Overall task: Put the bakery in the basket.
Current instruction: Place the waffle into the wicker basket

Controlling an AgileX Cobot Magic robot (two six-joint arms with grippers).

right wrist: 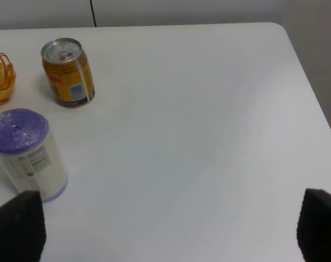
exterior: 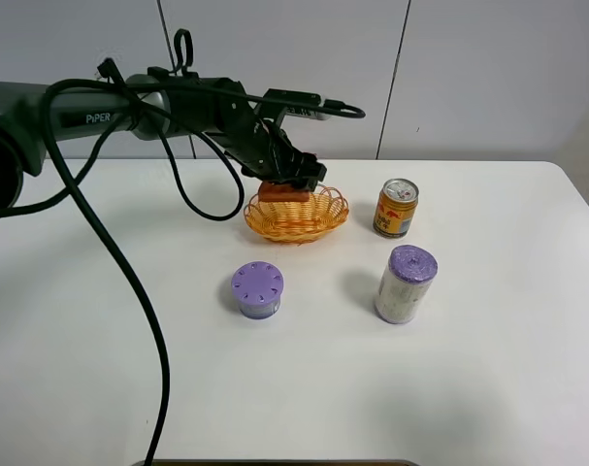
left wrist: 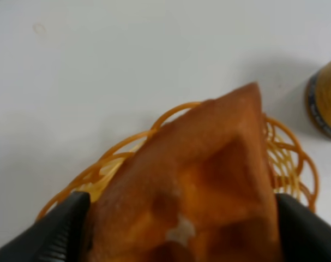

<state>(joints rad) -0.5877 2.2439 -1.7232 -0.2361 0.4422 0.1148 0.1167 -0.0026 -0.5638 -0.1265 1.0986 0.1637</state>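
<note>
The orange-brown wedge-shaped bakery (exterior: 283,192) is held in my left gripper (exterior: 290,184), just above the back rim of the yellow-orange wire basket (exterior: 296,219). In the left wrist view the bakery (left wrist: 198,185) fills the space between the two dark fingers (left wrist: 61,229), with the basket's looped rim (left wrist: 127,144) right beneath it. My right gripper (right wrist: 165,229) is open and empty; only its two dark fingertips (right wrist: 18,224) show, over bare table right of the can.
A yellow drink can (exterior: 396,208) stands right of the basket. A purple-lidded white cylinder (exterior: 406,283) stands in front of the can. A low purple-lidded tub (exterior: 257,289) sits in front of the basket. The white table (exterior: 488,388) has open room at front and right.
</note>
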